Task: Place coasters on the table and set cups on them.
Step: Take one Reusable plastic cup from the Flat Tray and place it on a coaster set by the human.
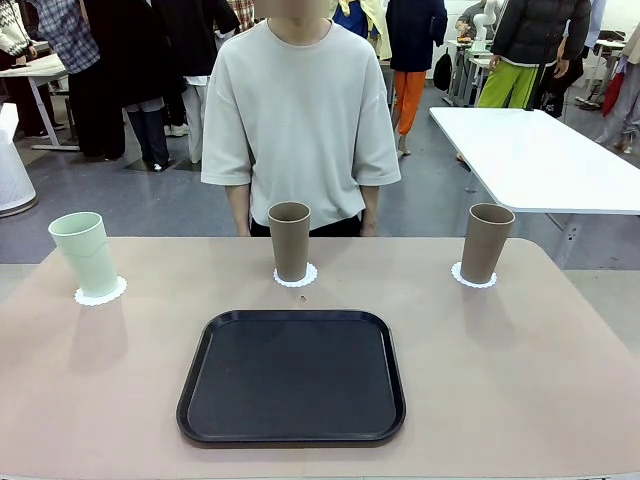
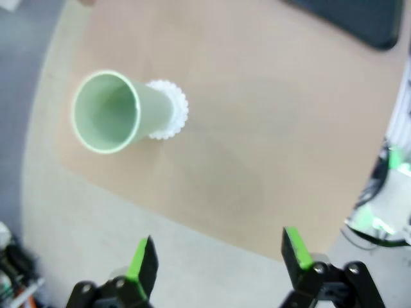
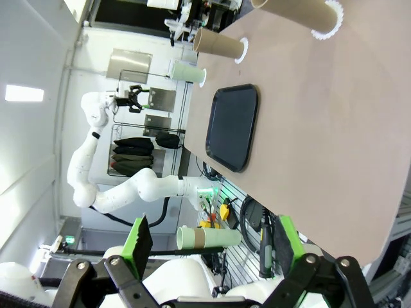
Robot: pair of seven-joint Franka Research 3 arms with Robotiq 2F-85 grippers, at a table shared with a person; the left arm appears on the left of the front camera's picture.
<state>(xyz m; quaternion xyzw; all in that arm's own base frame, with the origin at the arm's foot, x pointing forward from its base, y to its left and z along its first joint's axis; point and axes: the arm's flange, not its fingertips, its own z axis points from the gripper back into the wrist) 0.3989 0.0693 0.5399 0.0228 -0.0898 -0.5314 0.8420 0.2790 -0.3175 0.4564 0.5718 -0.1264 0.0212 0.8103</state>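
Three cups (image 1: 290, 240) on coasters (image 1: 296, 276) ahead; wrist views show both tools (image 2: 218, 256) (image 3: 209, 240) agape

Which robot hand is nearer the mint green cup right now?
The left hand, open above the table edge with the mint green cup just ahead. The right hand, also open, sits back off the table's opposite side.

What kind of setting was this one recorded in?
Probably a robotics lab or demo hall, not a home: a white robot arm on a stand, a bare white table behind, bystanders on a grey floor, and cups set out on a beige table.
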